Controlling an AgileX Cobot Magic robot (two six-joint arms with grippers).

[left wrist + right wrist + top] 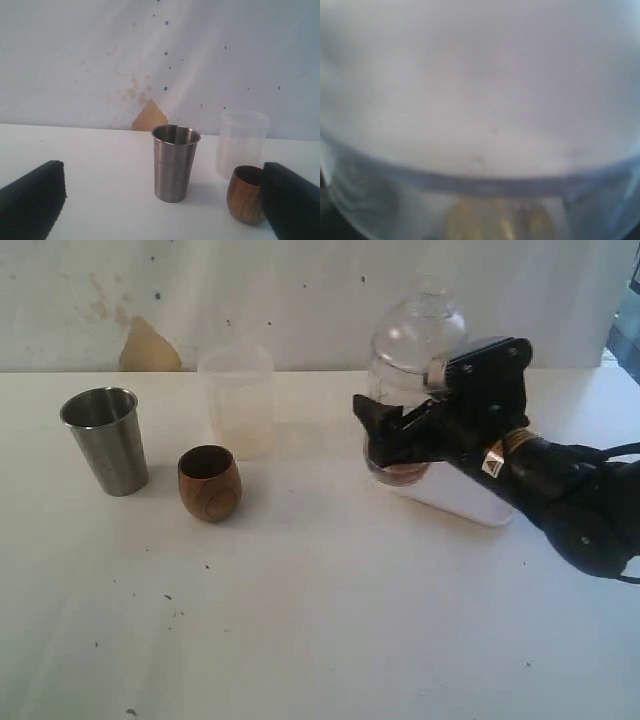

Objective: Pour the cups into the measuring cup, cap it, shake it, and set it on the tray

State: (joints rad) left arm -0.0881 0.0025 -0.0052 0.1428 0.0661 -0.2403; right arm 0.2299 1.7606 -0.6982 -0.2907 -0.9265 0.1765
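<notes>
The measuring cup [415, 335] stands on the tray [470, 508] between the wide-set jaws of the right tool [385, 440]; whether they grip it is unclear.

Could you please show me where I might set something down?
The front of the table, nearer than the wooden cup, is bare, as is the gap between that cup and the tray. The steel tumbler and frosted cup crowd the left.
</notes>
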